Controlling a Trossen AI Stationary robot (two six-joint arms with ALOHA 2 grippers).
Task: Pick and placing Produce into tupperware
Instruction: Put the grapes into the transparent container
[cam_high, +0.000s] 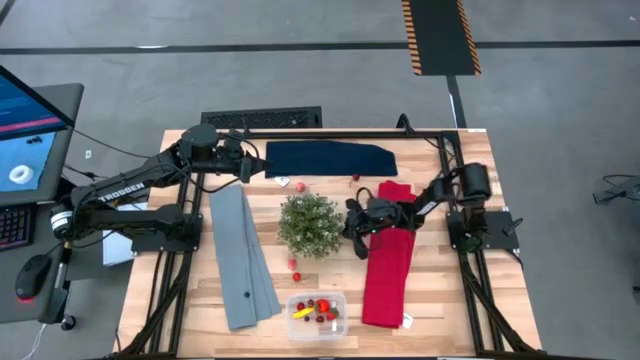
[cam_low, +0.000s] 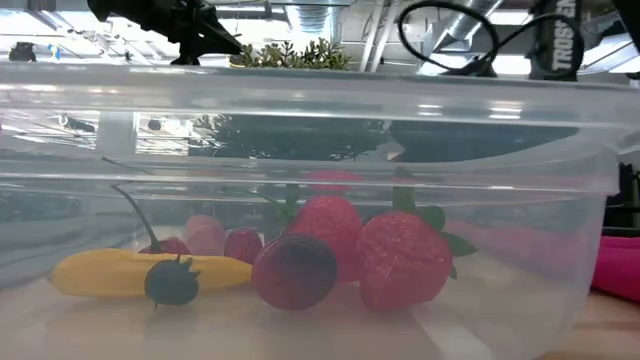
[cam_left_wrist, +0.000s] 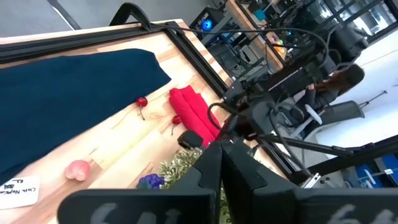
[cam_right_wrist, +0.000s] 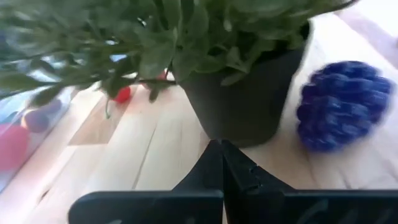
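My right claw (cam_right_wrist: 221, 163) shut and empty beside the potted plant (cam_right_wrist: 186, 56).
Purple grape cluster (cam_right_wrist: 342, 102) just beside its pot; my left claw (cam_left_wrist: 221, 171) closed too.

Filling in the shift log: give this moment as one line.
left pincer: shut, near navy cloth | right pincer: shut, beside plant | tupperware: holds several fruits | grape cluster: on table

High view: we look straight down on the whole table (cam_high: 200, 300). Low view sits against the tupperware (cam_low: 560, 200) wall at the near edge. Both wrist views share the potted plant (cam_right_wrist: 249, 93).
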